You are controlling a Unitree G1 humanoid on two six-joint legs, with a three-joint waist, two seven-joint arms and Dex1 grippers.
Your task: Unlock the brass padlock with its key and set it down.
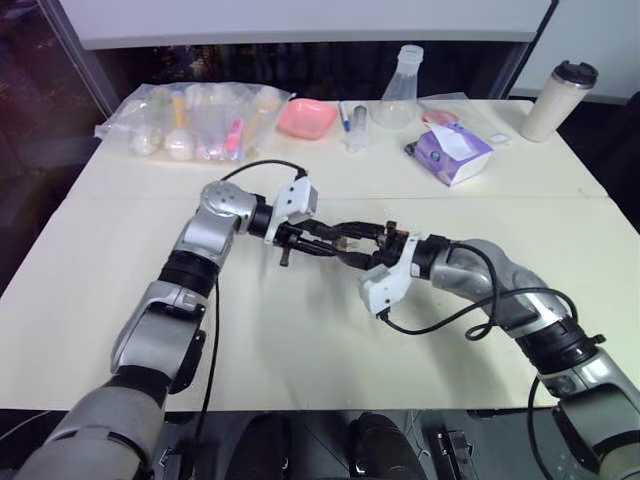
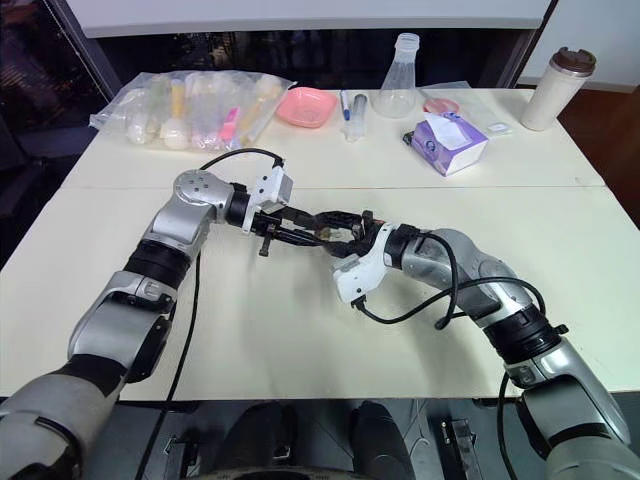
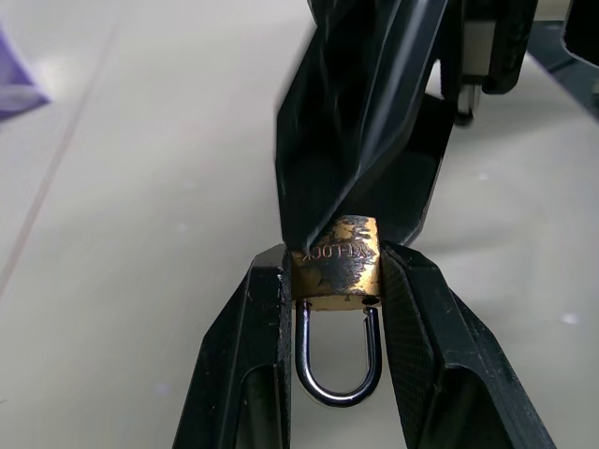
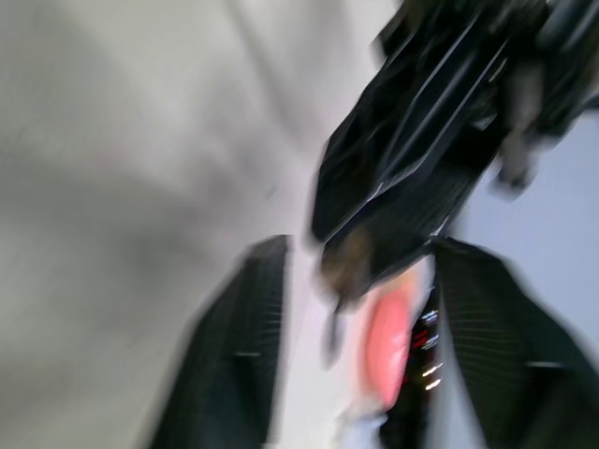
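Left wrist view has the left gripper (image 3: 335,285) clamped on the brass padlock (image 3: 335,267), one finger on each side of its body, the silvery shackle hanging between them. Meeting it tip to tip above the cream table (image 1: 300,350), the right gripper (image 4: 351,281) stands with fingers spread apart, holding nothing. Beyond lie a purple tissue box (image 1: 452,152) and a pink dish (image 1: 306,118).

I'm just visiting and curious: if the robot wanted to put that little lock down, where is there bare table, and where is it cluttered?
The brass padlock sits clamped in the left gripper. Bare table spreads below both arms toward the near edge, and at far left beside the left arm. The far edge is crowded: bag of items, pink dish, flask, purple tissue box, tumbler.
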